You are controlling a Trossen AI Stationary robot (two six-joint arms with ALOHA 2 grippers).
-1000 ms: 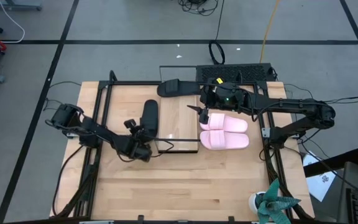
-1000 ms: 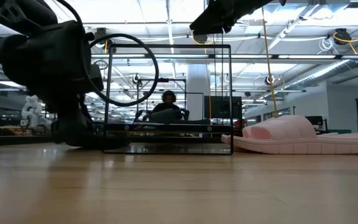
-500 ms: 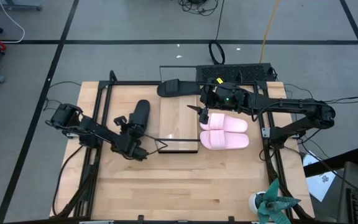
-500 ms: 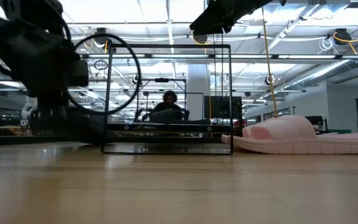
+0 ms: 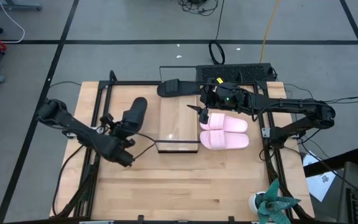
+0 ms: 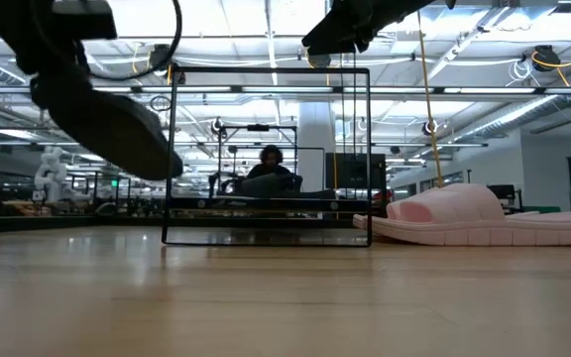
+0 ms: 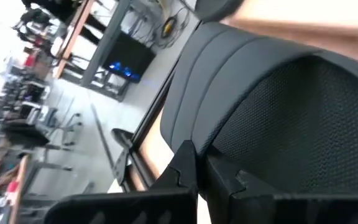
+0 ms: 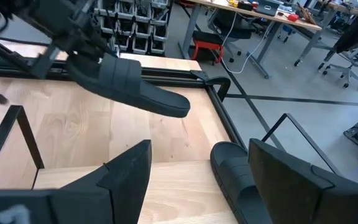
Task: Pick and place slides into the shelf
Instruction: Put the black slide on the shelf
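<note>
In the high view the left gripper [image 5: 118, 132] sits left of centre in the frame, clamped tight on 1 black slide [image 5: 132, 114]. The low view shows that slide [image 6: 117, 127] lifted clear of the table [image 5: 185, 180], tilted, at the upper left of the frame. Its long axis runs up and slightly right in the high view, from the gripper at its lower end toward the far edge of the table. The shelf [image 5: 178, 124] lies just to the right of it, its light board running top to bottom in the frame, so the held slide is roughly parallel to the shelf's length and needs mainly a sideways carry to the right, by my judgement.

Farther right, the right gripper [image 5: 202, 112] hovers at the shelf's right edge with its fingers partly open and nothing between them. Just beyond it the 2 pink slides [image 5: 224, 132] lie side by side on the table, long axes left to right. The 2nd black slide [image 5: 177, 86] rests at the top of the shelf frame, also lying left to right.

The left arm already has the load; the right arm is nearer the pink pair.
</note>
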